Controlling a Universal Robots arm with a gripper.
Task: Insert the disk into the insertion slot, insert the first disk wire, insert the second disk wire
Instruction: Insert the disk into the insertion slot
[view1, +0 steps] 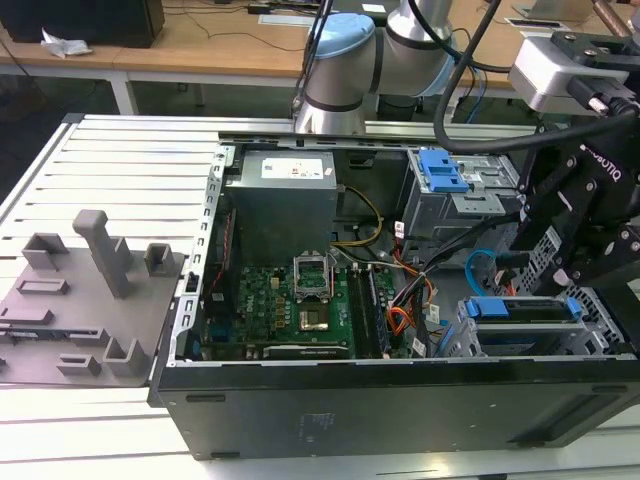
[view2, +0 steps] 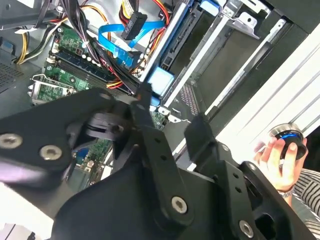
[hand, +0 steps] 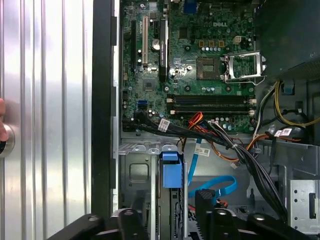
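The disk (view1: 520, 308), in its bright blue carrier frame, sits edge-up in the insertion slot (view1: 600, 325), a silver perforated cage at the exterior view's right end of the open computer case. My black gripper (view1: 570, 265) hangs just above it. In both wrist views the gripper (view2: 172, 112) (hand: 167, 215) is open, with the carrier's blue tab (view2: 161, 80) (hand: 171, 170) showing in the gap beyond the fingers and nothing held. A blue flat wire (hand: 215, 186) (view2: 112, 42) loops loose beside the cage, and its black plug (view2: 134, 25) hangs free.
A taller grey cage with a blue latch (view1: 440, 170) stands behind the slot. Bundled black and orange cables (hand: 235, 150) cross between the motherboard (hand: 200, 75) and the cage. A grey fixture plate (view1: 90, 290) lies outside the case. A person's hand (view2: 275, 155) holds a knob.
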